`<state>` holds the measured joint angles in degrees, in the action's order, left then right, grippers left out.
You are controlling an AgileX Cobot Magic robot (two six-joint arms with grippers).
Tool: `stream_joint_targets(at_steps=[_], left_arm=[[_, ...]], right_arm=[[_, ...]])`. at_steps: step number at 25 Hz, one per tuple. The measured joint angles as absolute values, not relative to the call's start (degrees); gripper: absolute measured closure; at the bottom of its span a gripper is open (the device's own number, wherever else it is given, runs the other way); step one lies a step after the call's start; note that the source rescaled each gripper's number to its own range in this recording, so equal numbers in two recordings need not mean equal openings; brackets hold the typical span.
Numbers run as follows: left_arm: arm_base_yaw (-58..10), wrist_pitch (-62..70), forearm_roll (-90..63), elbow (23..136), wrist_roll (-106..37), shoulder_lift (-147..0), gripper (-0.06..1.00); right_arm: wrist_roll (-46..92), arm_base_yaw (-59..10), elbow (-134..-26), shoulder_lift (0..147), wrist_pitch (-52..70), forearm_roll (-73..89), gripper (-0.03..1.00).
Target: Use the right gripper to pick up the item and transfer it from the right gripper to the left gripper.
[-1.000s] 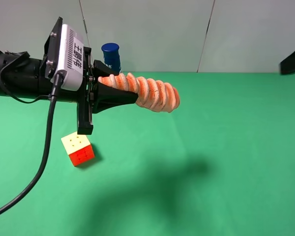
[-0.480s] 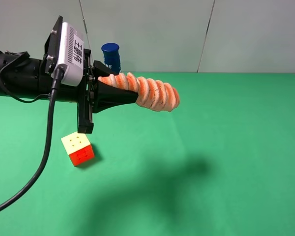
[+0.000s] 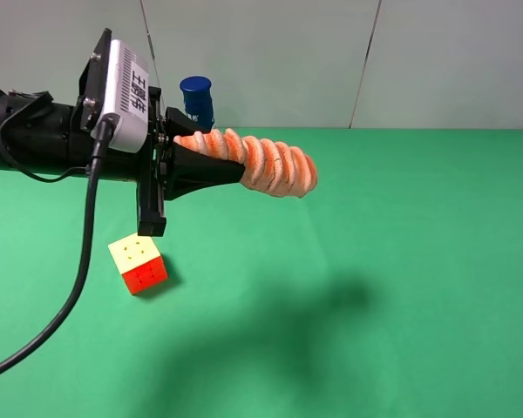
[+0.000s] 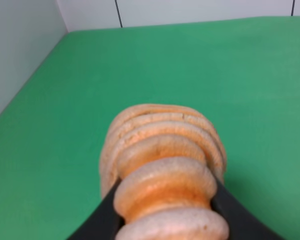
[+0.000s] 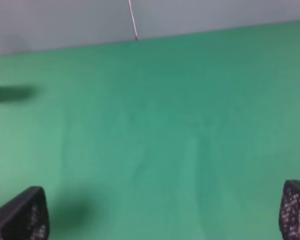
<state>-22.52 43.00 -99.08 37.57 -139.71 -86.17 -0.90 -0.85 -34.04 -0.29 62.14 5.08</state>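
Note:
The item (image 3: 266, 164), an orange-pink ribbed roll, hangs level in the air above the green table, sticking out to the right of my left gripper (image 3: 211, 167). The left gripper, with its white labelled box, is shut on the item's left end. In the left wrist view the item (image 4: 165, 175) fills the lower middle, pinched between the two black fingers (image 4: 230, 210). My right gripper is out of the exterior high view. In the right wrist view its gripper (image 5: 165, 215) is wide open and empty over bare green cloth, with fingertips (image 5: 25, 212) at the lower corners.
A yellow-red puzzle cube (image 3: 138, 264) lies on the green table (image 3: 401, 261) below the left gripper. A blue-capped bottle (image 3: 196, 100) stands behind the gripper at the back. A black cable (image 3: 78, 270) trails down from the left arm.
A second ago the right arm showed at the right edge of the exterior high view; it has drawn out of view. The left gripper and the item have not moved.

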Motion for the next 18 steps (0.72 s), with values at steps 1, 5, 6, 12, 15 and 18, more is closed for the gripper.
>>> stream_joint_targets(at_steps=[1,5,6,12,15,18], left_arm=[[-22.5,42.9,-99.1,37.6,-139.7,-86.2,0.90],[-22.5,42.8,-99.1,37.6,-139.7,-86.2,0.90],[-22.5,42.6,-99.1,37.6,-139.7,-86.2,0.90],[-22.5,41.9,-99.1,37.6,-139.7,-86.2,0.90],[-22.5,41.8,-99.1,37.6,-139.7,-86.2,0.90],[-22.5,41.8,-99.1,37.6,-139.7,-86.2,0.90]], right_arm=[[-0.7,-0.9,-33.5,-0.3,62.6,4.8,-0.03],[0.0,-0.9,-30.2,-0.3,63.3,4.6,-0.03],[0.0,-0.9,-30.0,-0.3,62.6,4.6,-0.03],[0.9,-0.9,-27.9,-0.4,58.9,3.8,-0.03],[0.8,-0.9,-27.9,-0.4,58.9,3.8,-0.03],[0.8,-0.9,-27.9,-0.4,58.9,3.8,-0.03]])
